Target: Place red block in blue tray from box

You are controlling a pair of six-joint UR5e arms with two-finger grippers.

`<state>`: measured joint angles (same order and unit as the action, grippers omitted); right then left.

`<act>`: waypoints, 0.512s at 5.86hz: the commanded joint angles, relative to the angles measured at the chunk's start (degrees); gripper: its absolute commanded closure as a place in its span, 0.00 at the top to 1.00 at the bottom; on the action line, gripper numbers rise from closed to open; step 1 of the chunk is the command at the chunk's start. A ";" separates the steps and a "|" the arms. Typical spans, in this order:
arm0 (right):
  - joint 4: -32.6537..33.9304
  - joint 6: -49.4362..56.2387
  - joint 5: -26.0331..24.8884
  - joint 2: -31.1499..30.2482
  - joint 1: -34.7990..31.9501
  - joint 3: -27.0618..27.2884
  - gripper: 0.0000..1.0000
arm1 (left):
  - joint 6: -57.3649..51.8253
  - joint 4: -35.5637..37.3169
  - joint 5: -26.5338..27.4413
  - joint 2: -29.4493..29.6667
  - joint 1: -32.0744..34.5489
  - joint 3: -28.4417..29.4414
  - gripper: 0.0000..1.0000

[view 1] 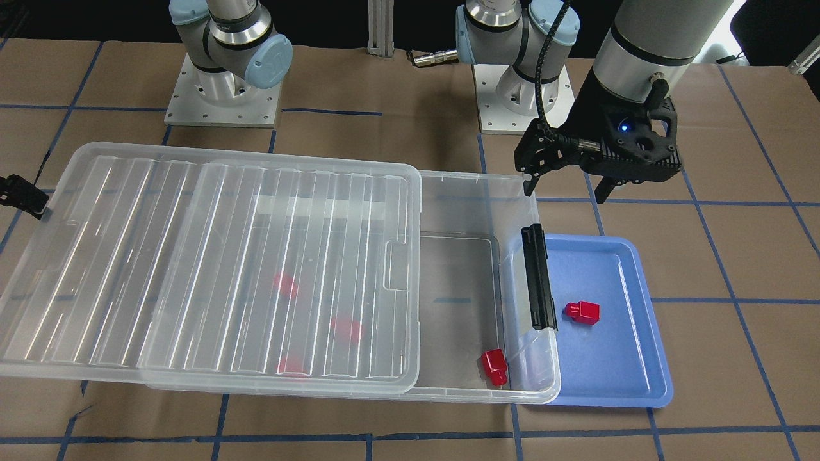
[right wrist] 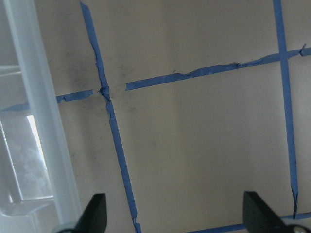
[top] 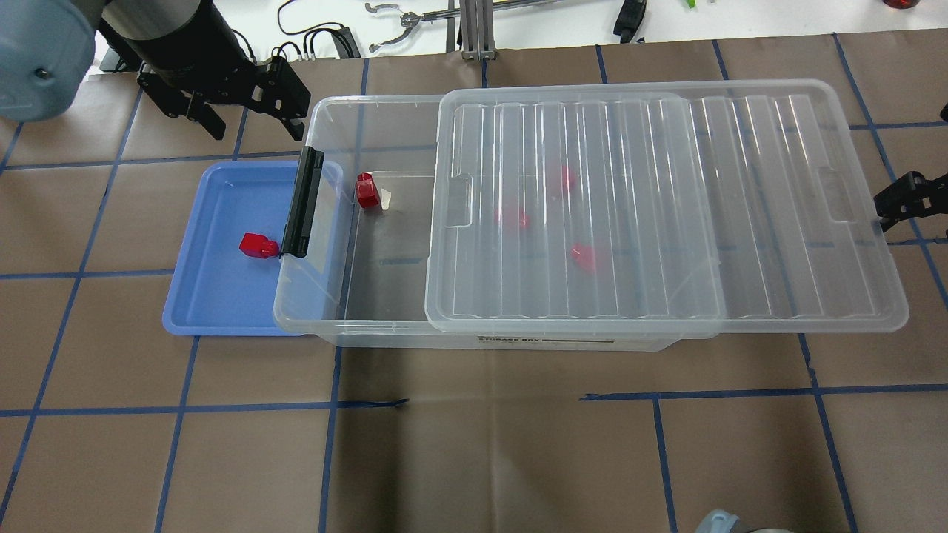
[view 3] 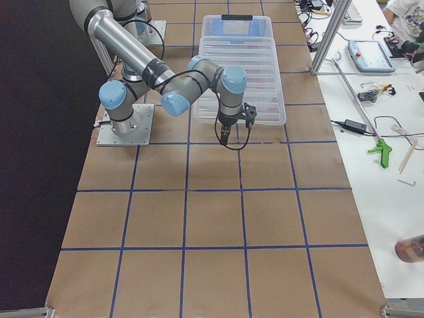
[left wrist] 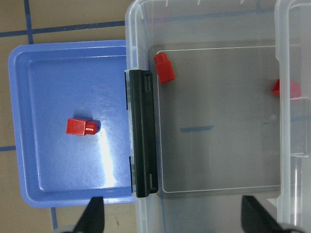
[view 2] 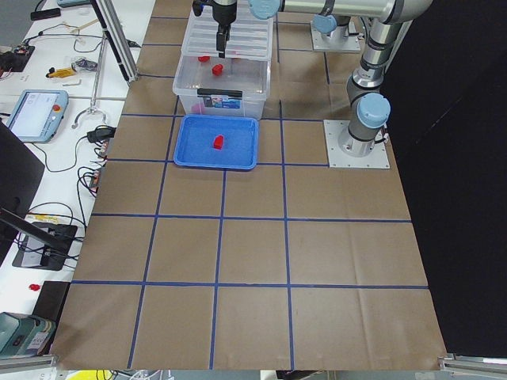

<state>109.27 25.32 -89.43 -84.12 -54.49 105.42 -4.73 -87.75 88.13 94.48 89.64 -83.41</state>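
Front-facing exterior: one red block (view 1: 583, 312) is seen lying in the tray (view 1: 634, 378), toward its 9 o'clock side, near the black handle (view 1: 538, 275) of the box (view 1: 474, 192). The left gripper (view 1: 565, 192) is held above the table (view 1: 737, 256) at the tray's 12 o'clock, fingers spread with nothing between them. The box is partly covered by its lid (view 1: 211, 269), offset toward 9 o'clock; a second block (view 1: 494, 367) lies in the uncovered end, at its 5 o'clock corner.

Overhead exterior: three more blocks (top: 585, 257) are made out as red blurs under the lid.

Right wrist view: the right gripper (right wrist: 177, 213) is shown spread and empty over the table, with the lid's edge at 9 o'clock.
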 commanded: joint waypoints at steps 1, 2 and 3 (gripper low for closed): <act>-0.19 0.00 0.66 -0.08 -1.84 0.14 1.00 | 0.78 -0.40 0.02 0.17 0.00 0.00 0.98; -0.37 0.00 1.19 -0.08 -2.89 0.14 1.00 | 0.69 -0.23 0.02 -0.17 0.00 0.01 0.98; -0.55 0.00 1.37 -0.08 -4.21 0.14 1.00 | 0.69 -0.32 0.02 0.09 0.00 0.18 0.98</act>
<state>108.89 25.31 -88.31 -84.19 -57.55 105.55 -4.03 -88.03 88.15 94.47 89.65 -83.34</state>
